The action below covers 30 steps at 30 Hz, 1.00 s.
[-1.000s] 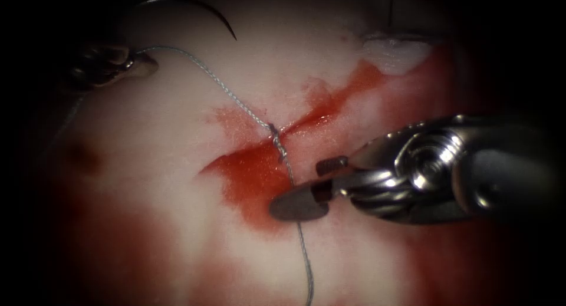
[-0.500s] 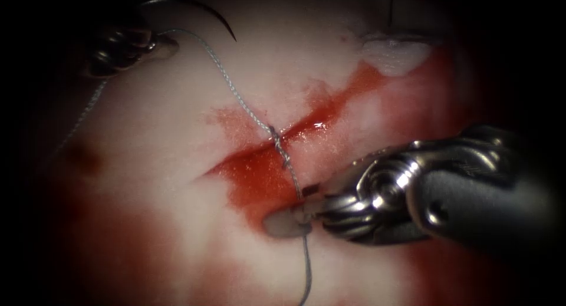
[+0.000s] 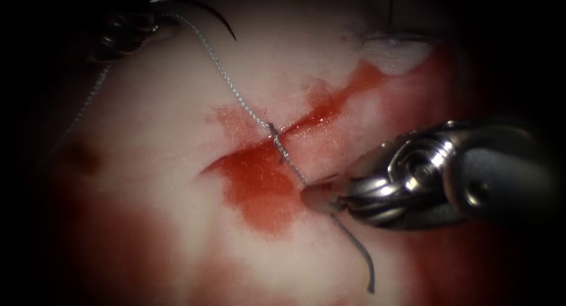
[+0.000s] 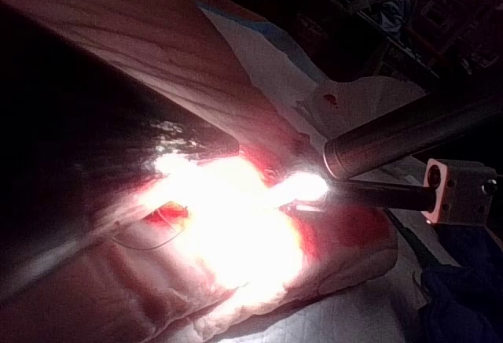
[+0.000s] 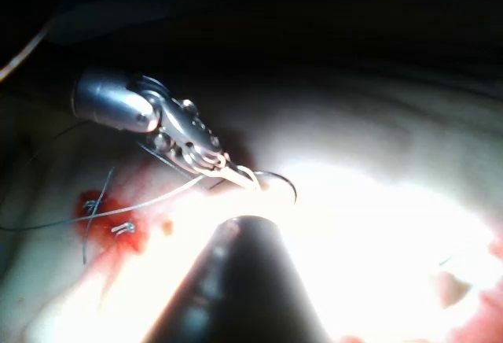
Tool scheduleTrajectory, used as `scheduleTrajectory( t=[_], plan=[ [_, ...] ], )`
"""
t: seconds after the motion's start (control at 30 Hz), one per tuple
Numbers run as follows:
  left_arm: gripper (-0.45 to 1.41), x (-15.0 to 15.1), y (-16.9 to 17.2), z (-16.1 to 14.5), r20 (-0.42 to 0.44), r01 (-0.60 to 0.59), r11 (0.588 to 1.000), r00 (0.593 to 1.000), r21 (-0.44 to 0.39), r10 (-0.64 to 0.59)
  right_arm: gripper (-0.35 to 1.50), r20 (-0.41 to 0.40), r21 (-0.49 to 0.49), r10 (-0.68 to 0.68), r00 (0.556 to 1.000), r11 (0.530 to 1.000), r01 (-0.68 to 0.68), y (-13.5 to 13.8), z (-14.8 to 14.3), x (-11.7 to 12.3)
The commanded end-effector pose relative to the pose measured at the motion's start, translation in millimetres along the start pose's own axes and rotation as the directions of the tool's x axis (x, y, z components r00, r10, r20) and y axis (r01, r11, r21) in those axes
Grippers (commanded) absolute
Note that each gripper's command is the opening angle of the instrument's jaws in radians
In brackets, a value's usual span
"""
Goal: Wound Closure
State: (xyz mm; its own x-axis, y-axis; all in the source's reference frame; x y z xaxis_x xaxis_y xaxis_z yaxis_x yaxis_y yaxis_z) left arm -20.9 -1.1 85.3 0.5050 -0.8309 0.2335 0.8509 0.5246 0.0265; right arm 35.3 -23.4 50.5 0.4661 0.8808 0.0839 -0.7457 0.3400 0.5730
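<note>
On the tissue [image 3: 177,164], a slanting cut [image 3: 306,120] is crossed by grey thread [image 3: 230,85] with a knot [image 3: 275,138] over it. My right tool [image 3: 321,197] comes in from the right. Its jaws are shut on the thread just below the knot, on the cut's right side. The loose thread tail [image 3: 359,253] curls down to a free end. At the upper left, my left tool [image 3: 162,22] is shut on the thread's other strand. The curved needle [image 3: 206,11] arcs beside it, free of the tissue. The right wrist view shows the left tool [image 5: 228,171] and needle [image 5: 283,186].
Red fluid [image 3: 259,191] pools on and below the cut and stains the lower tissue. A pale raised flap of tissue [image 3: 395,52] sits at the upper right, with a dark strand [image 3: 392,5] above it. Two earlier knotted stitches [image 5: 106,213] lie in red fluid.
The right tool's jaws closed on the thread below the knot. The left tool moved up and right with its strand. The tail swung right and its free end came into view.
</note>
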Motion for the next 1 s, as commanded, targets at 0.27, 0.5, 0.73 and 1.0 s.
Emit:
scheduleTrajectory(
  t=[0.27,0.5,0.73,1.0],
  plan=[
    [-0.45,-2.4,1.7,2.6,0.020,0.084,0.959,0.996,-0.270,-0.082,-0.35,0.041,0.001,-0.038,0.998,0.999,0.038,-0.6,0.8,-0.3],
    [-0.45,-3.9,2.7,5.9,0.042,0.174,0.924,0.984,-0.339,-0.170,-0.35,0.068,-0.005,-0.070,0.995,0.997,0.071,-0.3,1.7,-1.3],
    [-0.45,-4.4,1.2,8.4,0.044,0.208,0.915,0.978,-0.345,-0.206,-0.35,0.100,0.031,-0.123,0.987,0.992,0.120,-1.2,1.9,-2.0],
    [-0.45,-5.6,-0.8,10.0,0.004,0.128,0.917,0.991,-0.379,-0.137,-0.35,0.148,0.098,-0.250,0.957,0.966,0.238,-2.2,2.0,-3.3]
  ],
)
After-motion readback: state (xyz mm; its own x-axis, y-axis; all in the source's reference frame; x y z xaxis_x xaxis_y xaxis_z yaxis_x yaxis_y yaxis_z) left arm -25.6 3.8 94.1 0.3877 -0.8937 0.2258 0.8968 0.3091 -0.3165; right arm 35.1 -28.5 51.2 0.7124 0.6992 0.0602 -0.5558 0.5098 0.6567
